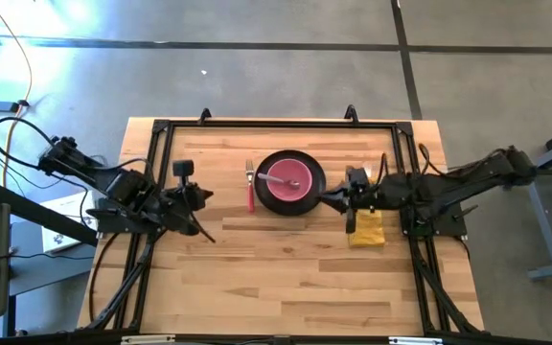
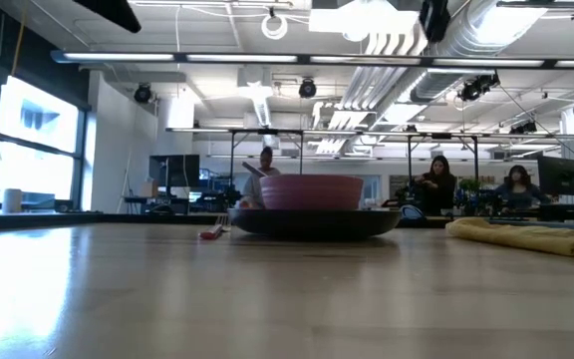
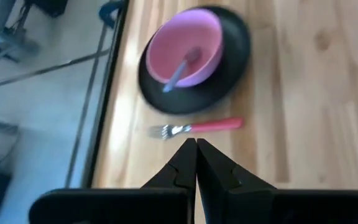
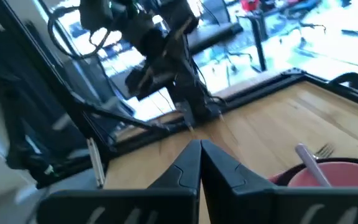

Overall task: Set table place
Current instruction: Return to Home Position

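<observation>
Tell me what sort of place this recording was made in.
Probably an open-plan robotics lab or office: exposed ceiling ducts, people seated at monitors beyond the table, and a polished concrete floor around it.

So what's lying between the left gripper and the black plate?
The pink fork lies between the left gripper and the plate, clearest in the left wrist view.

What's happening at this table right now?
Nothing is being held. The place setting looks laid: the dark plate sits mid-table with the pink bowl on it and the purple spoon in the bowl. The pink fork lies beside the plate on the left arm's side, and the yellow napkin on the right arm's side. The left pincer and right pincer are shut and empty, one on each side of the plate.
</observation>
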